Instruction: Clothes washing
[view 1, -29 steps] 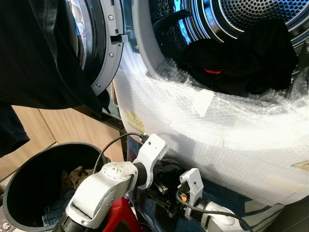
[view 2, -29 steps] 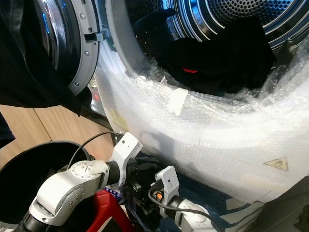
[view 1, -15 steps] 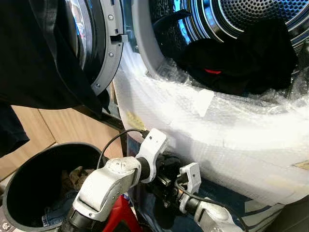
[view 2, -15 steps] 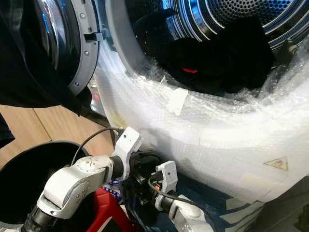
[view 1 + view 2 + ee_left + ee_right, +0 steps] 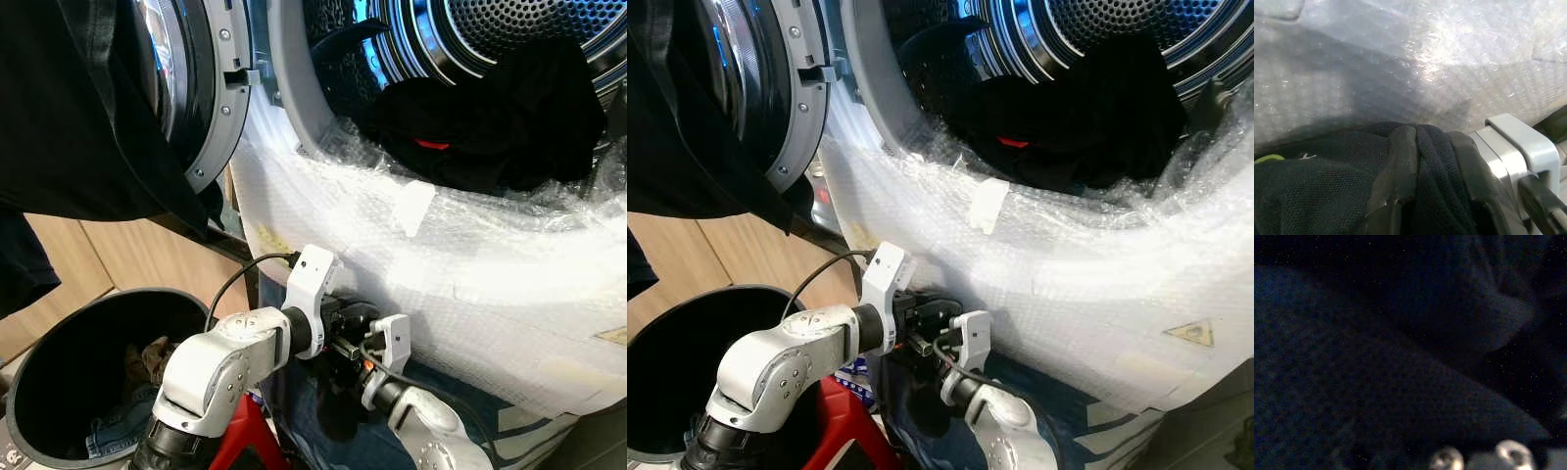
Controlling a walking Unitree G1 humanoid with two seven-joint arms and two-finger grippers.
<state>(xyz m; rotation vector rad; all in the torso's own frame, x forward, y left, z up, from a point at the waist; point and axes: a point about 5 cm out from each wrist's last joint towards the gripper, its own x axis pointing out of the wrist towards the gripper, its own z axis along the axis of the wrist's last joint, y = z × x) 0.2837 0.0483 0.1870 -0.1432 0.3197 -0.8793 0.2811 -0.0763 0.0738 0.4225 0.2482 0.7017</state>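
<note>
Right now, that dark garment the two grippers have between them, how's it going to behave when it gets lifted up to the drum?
Probably floppy: the dark garment hangs slack below both grippers. Its mesh-like knit, bunched around the left gripper's fingers, looks thin and light. The trailing part may well drag on the bubble wrap covering the washer's front below the drum opening.

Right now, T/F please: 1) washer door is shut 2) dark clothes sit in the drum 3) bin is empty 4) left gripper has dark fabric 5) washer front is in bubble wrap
1) False: the door stands open, swung to the left.
2) True: dark clothes lie at the drum mouth.
3) False: the bin holds some garments.
4) True: the left gripper is pinched on dark fabric.
5) True: bubble wrap covers the front.
</note>
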